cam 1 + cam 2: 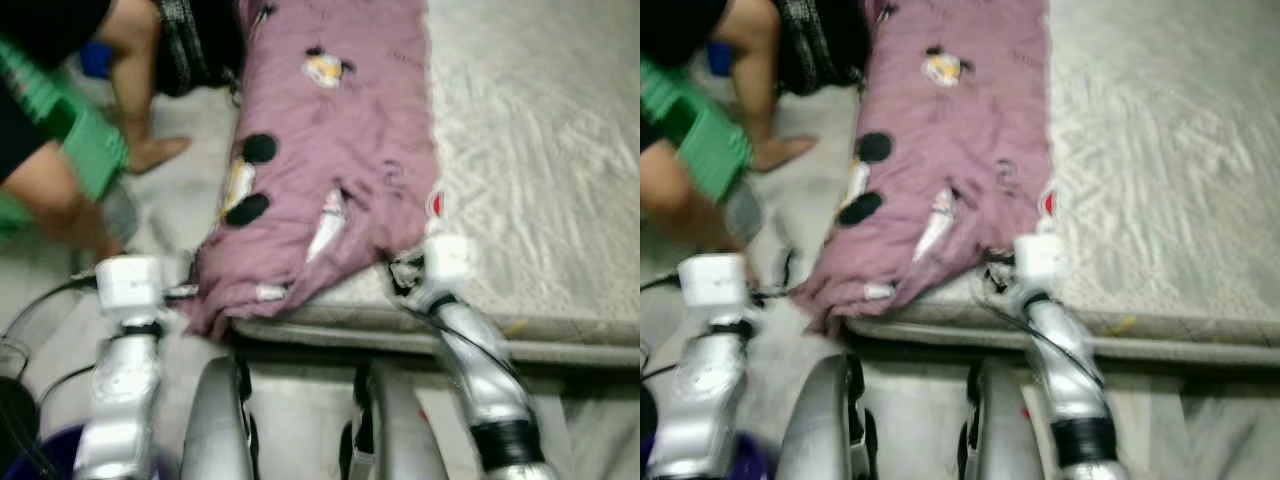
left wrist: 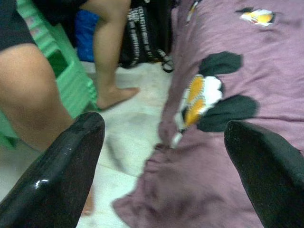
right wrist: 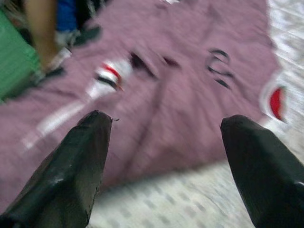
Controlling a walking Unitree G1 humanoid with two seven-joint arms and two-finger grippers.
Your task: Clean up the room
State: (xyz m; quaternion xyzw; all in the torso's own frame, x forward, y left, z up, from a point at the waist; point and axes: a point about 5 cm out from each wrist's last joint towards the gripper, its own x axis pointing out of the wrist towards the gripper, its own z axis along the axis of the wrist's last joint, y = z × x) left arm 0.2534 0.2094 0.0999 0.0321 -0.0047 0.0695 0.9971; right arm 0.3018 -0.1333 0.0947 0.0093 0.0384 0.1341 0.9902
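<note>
Item 1, nearest: my left gripper (image 2: pixel 164 175). I saw its arm reaching forward beside the bed's near left corner, over the floor. Its two black fingers (image 2: pixel 57 175) stood wide apart and held nothing; between them lay the hanging corner of the blanket.

Item 2: my right gripper (image 3: pixel 161 166). Its arm stretched forward to the near edge of the mattress (image 1: pixel 540 180). The fingers (image 3: pixel 66 171) were spread wide, empty, poised above the blanket's near hem where it met the mattress.

Item 3: the mauve blanket (image 1: pixel 340 130). It lay crumpled along the left side of the mattress, its near corner spilling over the edge toward the floor. It carried cartoon prints in black, white, yellow and red. I could read no lettering on it; the frames were blurred.

Item 4: the mattress, pale grey with a quilted pattern, bare on its right side.

Item 5: a person's bare legs (image 1: pixel 135 90), left of the bed, one foot flat on the pale floor (image 1: pixel 190 190).

Item 6: a green plastic stool (image 1: pixel 90 150), beside those legs.

Item 7, farthest: a black bag (image 2: pixel 145 38) with white lettering on its strap, too blurred to read, on the floor by the bed.
</note>
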